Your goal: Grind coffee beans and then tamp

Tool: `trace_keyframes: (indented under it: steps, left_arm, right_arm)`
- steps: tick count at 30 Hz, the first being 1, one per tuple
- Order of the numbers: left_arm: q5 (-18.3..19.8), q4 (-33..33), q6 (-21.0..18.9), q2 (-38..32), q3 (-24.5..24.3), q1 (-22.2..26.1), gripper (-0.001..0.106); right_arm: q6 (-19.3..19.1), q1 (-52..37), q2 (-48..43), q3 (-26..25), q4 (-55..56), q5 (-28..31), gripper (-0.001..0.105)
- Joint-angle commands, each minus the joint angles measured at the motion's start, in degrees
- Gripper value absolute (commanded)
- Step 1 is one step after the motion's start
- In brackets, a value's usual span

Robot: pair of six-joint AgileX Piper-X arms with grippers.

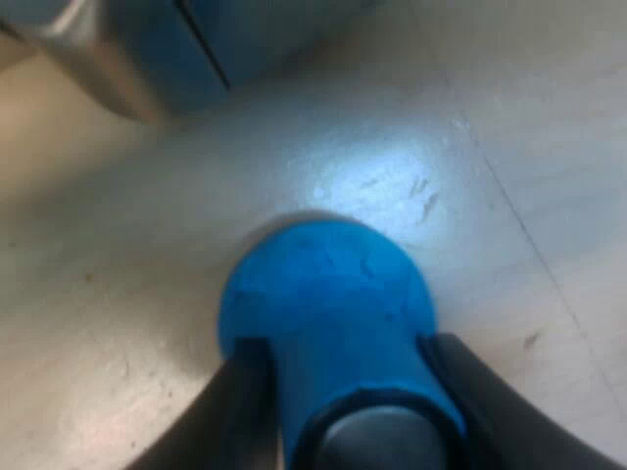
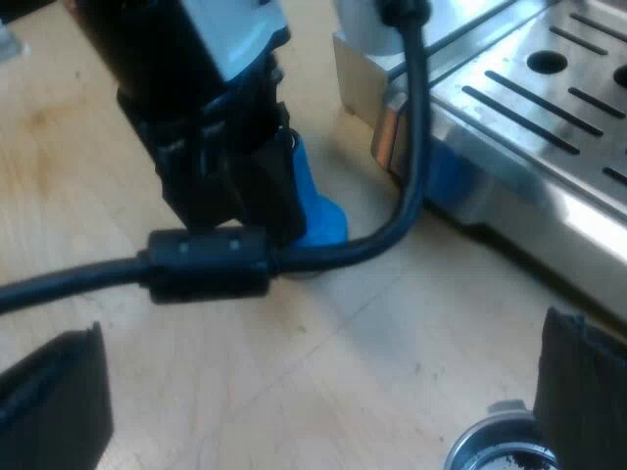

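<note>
The left tool (image 1: 338,348) holds the blue tamper (image 1: 323,284) between its two black fingers, one finger on each side of the body. The tamper stands with its base on the wooden tabletop (image 1: 509,137), near the foot of the espresso machine (image 2: 490,196) and its slotted drip tray (image 2: 573,93). The main risk, as I judge it, is in the grip: the tamper's body is rounded and smooth, so if the fingers press away from its middle, it can turn or slip out when it is lifted. Then it falls on the tabletop or knocks against the machine. A second risk is on the way to the holder (image 2: 495,446). Its metal rim sits low between the fingers of the right tool (image 2: 323,328), which are spread wide and grip nothing, so nothing keeps the holder firm. If the tamper comes down tilted or beside the middle, it can hit the rim, push the holder away and spill coffee. The two arms are also close to each other here, and a careless move can bring them together. As for containers, the holder's basket has dark coffee grounds (image 2: 519,458) inside, which suggests that the grinding is done. How full it is I cannot tell, because just a part of the rim is seen.
</note>
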Motion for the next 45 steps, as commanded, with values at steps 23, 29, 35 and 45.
trace_keyframes:
  steps: [23, 29, 35, 45]
  left_arm:
    - [3.3, 14.6, 0.8, -16.8, -15.0, -8.6, 0.000]
    - [2.7, 14.6, 0.3, -16.8, -15.7, -15.3, 0.000]
    - [2.5, 14.6, -0.5, -16.8, -15.7, -18.4, 0.000]
    - [2.5, 12.3, -0.5, -15.9, -15.7, -18.4, 0.000]
  right_arm:
    - [-1.3, 0.0, -19.3, -0.1, 21.2, 8.8, 0.089]
    - [-1.3, 0.0, -21.1, 2.9, 21.8, 8.8, 0.089]
    - [-1.3, 0.0, -25.9, 9.3, 21.8, 8.8, 0.089]
    - [-12.1, 0.1, -35.2, 18.3, 19.0, 7.1, 0.089]
